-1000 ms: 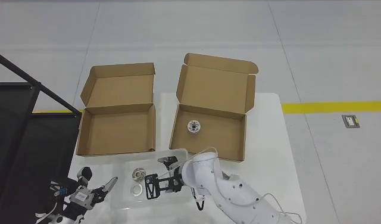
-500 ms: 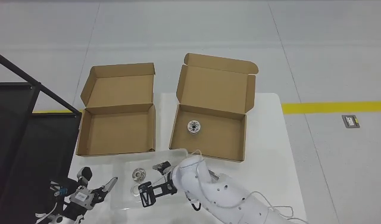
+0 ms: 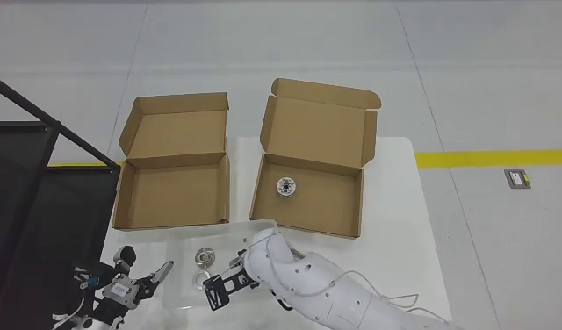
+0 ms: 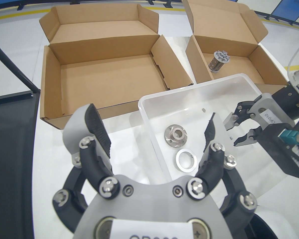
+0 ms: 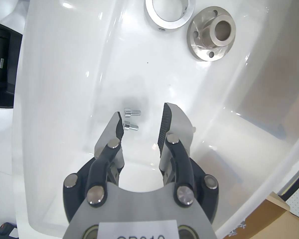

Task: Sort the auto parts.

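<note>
A white plastic bin (image 3: 219, 227) stands at the table's front. Inside lie a flanged metal hub (image 5: 211, 35), a plain metal ring (image 5: 169, 4) and two small bolts (image 5: 132, 112). My right gripper (image 5: 142, 111) hangs open inside the bin, its fingers on either side of the bolts and holding nothing. In the top view the right gripper (image 3: 218, 292) sits beside the ring (image 3: 201, 280). My left gripper (image 4: 152, 118) is open and empty at the table's front left corner, just outside the bin wall. A splined metal part (image 3: 285, 186) stands in the right cardboard box (image 3: 325, 198).
The left cardboard box (image 3: 171, 194) is open with nothing inside, behind the bin. Both boxes have their lids folded back. A black frame and panel (image 3: 35, 207) border the table's left side.
My right gripper has moved down, ending near the ring. The left gripper has stayed put.
</note>
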Robot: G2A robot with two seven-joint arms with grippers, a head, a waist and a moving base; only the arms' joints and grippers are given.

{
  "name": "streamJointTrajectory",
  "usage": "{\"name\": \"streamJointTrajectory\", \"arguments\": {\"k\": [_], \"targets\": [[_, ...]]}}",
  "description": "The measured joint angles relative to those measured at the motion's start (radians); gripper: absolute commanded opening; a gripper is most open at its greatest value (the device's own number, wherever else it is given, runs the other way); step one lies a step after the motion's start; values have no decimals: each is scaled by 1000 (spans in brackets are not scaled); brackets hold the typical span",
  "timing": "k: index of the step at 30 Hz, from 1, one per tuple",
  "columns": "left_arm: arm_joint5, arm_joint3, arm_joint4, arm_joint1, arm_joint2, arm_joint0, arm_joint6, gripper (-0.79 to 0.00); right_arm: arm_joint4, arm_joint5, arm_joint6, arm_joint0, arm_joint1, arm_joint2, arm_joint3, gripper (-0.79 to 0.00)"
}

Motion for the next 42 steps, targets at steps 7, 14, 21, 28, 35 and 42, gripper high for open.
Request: {"name": "streamJointTrajectory", "arguments": {"k": [7, 14, 21, 28, 35, 42], "targets": [[0, 0, 0, 0, 0, 0, 0, 0, 18, -2, 15, 26, -52, -32, 95, -431], [0, 0, 0, 0, 0, 0, 0, 0, 37, -7, 1, 50, -97, -47, 182, -437], [0, 0, 0, 0, 0, 0, 0, 0, 38, -14, -23, 68, -129, -58, 251, -511], [0, 0, 0, 0, 0, 0, 0, 0, 30, -15, -49, 77, -153, -64, 301, -588], [0, 0, 0, 0, 0, 0, 0, 0, 19, -15, -71, 87, -167, -62, 333, -785], [0, 0, 0, 0, 0, 0, 0, 0, -5, -2, -102, 90, -165, -53, 319, -785]]}}
